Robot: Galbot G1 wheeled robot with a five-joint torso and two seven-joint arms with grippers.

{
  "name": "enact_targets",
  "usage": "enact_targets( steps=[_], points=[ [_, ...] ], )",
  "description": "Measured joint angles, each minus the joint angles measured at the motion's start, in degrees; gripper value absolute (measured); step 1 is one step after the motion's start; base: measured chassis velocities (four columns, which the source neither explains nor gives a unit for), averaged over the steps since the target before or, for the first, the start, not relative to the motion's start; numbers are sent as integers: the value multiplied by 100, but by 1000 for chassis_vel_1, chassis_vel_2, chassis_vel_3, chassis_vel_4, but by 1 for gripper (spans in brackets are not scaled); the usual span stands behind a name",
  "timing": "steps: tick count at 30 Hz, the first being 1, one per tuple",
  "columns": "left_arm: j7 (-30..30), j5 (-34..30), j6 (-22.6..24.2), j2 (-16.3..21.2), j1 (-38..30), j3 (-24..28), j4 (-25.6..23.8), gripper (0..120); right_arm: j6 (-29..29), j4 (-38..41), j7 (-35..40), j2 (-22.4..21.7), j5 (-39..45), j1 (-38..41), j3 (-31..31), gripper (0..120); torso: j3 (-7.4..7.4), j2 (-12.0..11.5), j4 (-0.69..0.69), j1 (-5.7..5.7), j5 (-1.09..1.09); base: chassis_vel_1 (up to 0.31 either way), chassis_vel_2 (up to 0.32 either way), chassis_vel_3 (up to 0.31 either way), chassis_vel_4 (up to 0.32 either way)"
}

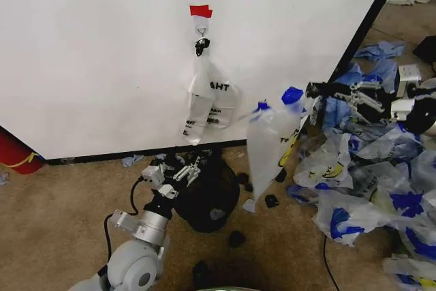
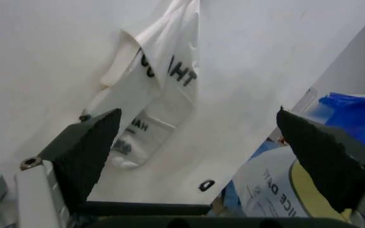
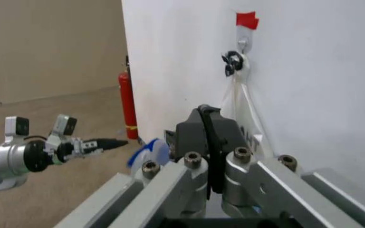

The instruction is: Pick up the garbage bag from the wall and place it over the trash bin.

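- While a red cylinder [image 1: 15, 155] stands far on the left by the wall's [image 1: 95, 52] bottom edge, the left gripper [image 1: 188, 168] sits low over the trash bin [image 1: 208, 195], and its two black fingers [image 2: 84, 152] are spread wide apart with nothing between them.
- Above the bin, a narrow white bag [image 1: 204, 97] with black letters hangs on the wall from a metal hook [image 1: 201, 31], just under a small piece of red tape [image 1: 200, 11].
- To the right of that bag, the garbage bag [image 1: 271, 144] hangs in the air, off the wall and a little to the right of the bin. It is see-through white with blue patches at the top and some yellow on its side.
- Next, the right gripper [image 1: 315, 90] is clamped tight on the top of the garbage bag, beside the black trim at the wall's corner.
- On the floor at the far right lies a big pile of bags [image 1: 371, 182], white, blue and yellow.
- Small black bits [image 1: 271, 201] lie on the carpet near the bin.
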Motion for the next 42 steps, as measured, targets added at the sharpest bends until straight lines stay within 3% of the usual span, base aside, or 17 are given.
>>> enact_targets(
  steps=[12,17,21,24,25,27,30,35,42],
  points=[
    [-23,74,18,-7,109,-96,-35,97,-5,-214,-56,-5,-64,-37,-40,0,0,0,1,0,-3,0,0,0,0],
    [-56,103,12,-68,130,-193,1,97,-40,-84,58,345,-197,-4,-147,0,0,1,1,0,-4,0,0,0,0],
    [-101,152,7,-115,190,-268,43,97,-104,-216,170,1355,-610,127,-432,0,0,0,0,0,1,0,0,0,0],
    [-108,302,4,-124,304,-272,135,97,-35,-728,-55,2523,-1231,434,-957,0,0,0,-3,0,1,0,0,0,0],
    [-108,302,4,-124,304,-272,135,97,-35,-728,-55,2523,-1231,434,-957,0,0,0,-3,0,1,0,0,0,0],
    [-109,353,3,-128,346,-261,185,97,39,-1064,-288,3099,-1639,711,-1279,0,0,0,-1,0,3,0,0,0,0],
    [-109,399,3,-130,371,-247,207,97,129,-1422,-382,3499,-1945,1162,-1727,0,0,0,0,0,-2,0,0,0,0],
    [-109,439,4,-124,410,-257,203,97,120,-1683,-338,3595,-1971,2100,-2341,0,0,0,0,0,-4,0,0,0,0],
    [-112,451,-31,-80,514,-317,123,97,-143,-1388,-262,3290,-1502,3142,-2767,0,0,0,1,0,-4,0,0,0,0]
  ],
)
